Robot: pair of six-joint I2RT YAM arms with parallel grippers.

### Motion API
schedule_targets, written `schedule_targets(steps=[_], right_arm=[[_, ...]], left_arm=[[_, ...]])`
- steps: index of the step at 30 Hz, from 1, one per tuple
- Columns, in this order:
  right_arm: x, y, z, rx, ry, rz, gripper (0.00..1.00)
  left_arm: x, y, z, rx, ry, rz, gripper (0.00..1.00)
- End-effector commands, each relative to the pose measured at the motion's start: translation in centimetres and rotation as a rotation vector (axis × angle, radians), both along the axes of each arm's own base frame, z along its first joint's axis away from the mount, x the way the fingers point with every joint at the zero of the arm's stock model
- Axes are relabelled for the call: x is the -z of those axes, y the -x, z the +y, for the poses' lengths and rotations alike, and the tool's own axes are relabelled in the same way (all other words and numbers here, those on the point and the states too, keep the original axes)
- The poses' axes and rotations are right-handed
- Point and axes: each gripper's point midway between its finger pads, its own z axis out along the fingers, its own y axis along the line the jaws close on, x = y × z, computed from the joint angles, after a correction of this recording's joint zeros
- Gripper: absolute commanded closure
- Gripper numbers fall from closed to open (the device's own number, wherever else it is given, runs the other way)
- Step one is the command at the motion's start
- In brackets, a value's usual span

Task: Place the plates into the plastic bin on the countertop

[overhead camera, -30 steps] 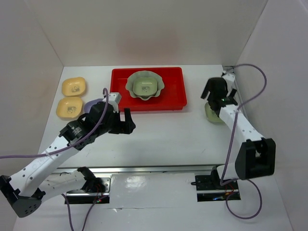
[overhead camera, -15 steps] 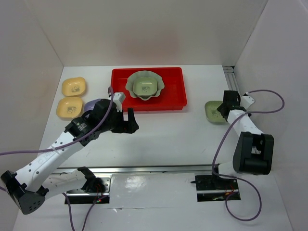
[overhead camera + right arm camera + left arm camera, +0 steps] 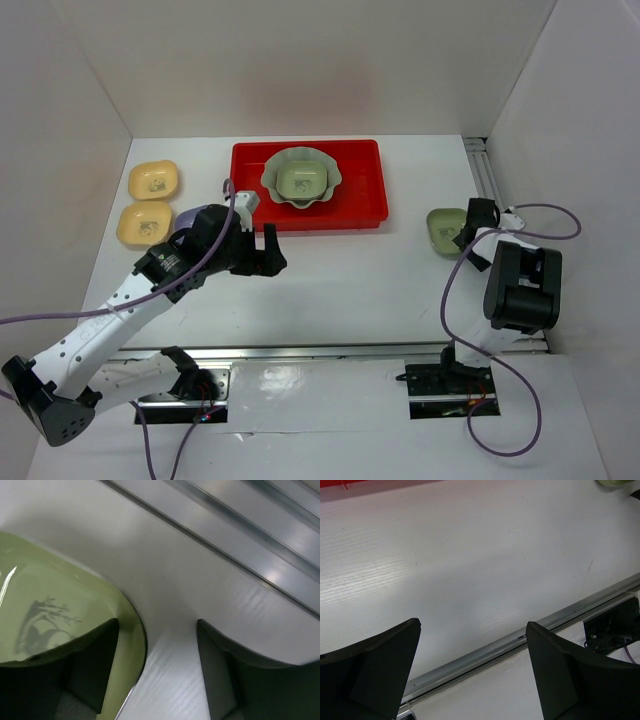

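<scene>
The red plastic bin (image 3: 360, 205) stands at the back middle of the white countertop (image 3: 350, 280) and holds the pale green scalloped dish (image 3: 302, 178). A yellow dish (image 3: 153, 179) and a tan dish (image 3: 145, 223) lie at the left. The lavender dish (image 3: 200, 213) is partly hidden under my left arm. My left gripper (image 3: 264, 250) (image 3: 472, 645) is open and empty above bare table. The olive green dish (image 3: 445, 229) (image 3: 55, 615) lies at the right. My right gripper (image 3: 468, 230) (image 3: 155, 650) is open and low, its jaws straddling the dish's right rim.
A metal rail (image 3: 482, 170) runs along the right wall beside the right gripper. White walls close in the left, back and right sides. The arm bases and a metal strip (image 3: 330, 350) line the near edge. The bin's edge (image 3: 350, 484) shows in the left wrist view.
My right arm has folded back and down, bringing its gripper from above the olive dish to its right rim. My left gripper shifted slightly right.
</scene>
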Motion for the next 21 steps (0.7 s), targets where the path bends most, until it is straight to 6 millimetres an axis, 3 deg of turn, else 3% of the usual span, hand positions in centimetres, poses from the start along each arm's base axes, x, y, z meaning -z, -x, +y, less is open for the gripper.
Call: schedule_targets(steps=[1, 2, 3, 10, 14, 15, 18, 19, 21], right_arm=[[1.1, -0.2, -0.1, 0.011, -0.013, -0.011, 0.31], [1.2, -0.3, -0.1, 0.011, -0.012, -0.018, 0.56], [1.4, -0.1, -0.1, 0.011, -0.012, -0.018, 0.68], [1.0, -0.3, -0.7, 0.026, -0.025, -0.001, 1.00], [-2.8, -1.9, -1.0, 0.064, -0.026, -0.077, 1.00], [-4.7, -3.1, -1.2, 0.084, -0.011, -0.122, 1.00], [-7.6, -4.1, -0.5, 0.104, 0.072, -0.130, 1.00], [-10.2, -5.5, -0.4, 0.118, 0.105, -0.179, 1.00], [-11.3, -5.4, 0.0, 0.153, 0.197, -0.133, 1.00]], left_arm=[[-0.9, -0.5, 0.0, 0.004, 0.017, -0.046, 0.00], [-1.2, -0.5, -0.1, 0.003, 0.023, -0.053, 0.00], [-1.2, -0.5, -0.1, 0.003, 0.023, -0.053, 0.00], [-0.8, -0.7, 0.2, 0.000, 0.006, -0.042, 0.00], [-0.5, -0.9, 0.3, -0.007, -0.004, -0.038, 0.00], [-0.5, -1.0, 0.4, -0.014, -0.009, -0.042, 0.00], [-0.5, -1.3, 0.7, -0.033, -0.022, -0.050, 0.00], [-0.5, -1.5, 1.0, -0.055, -0.021, -0.050, 0.00], [-0.4, -1.5, 1.3, -0.064, -0.032, -0.047, 0.00]])
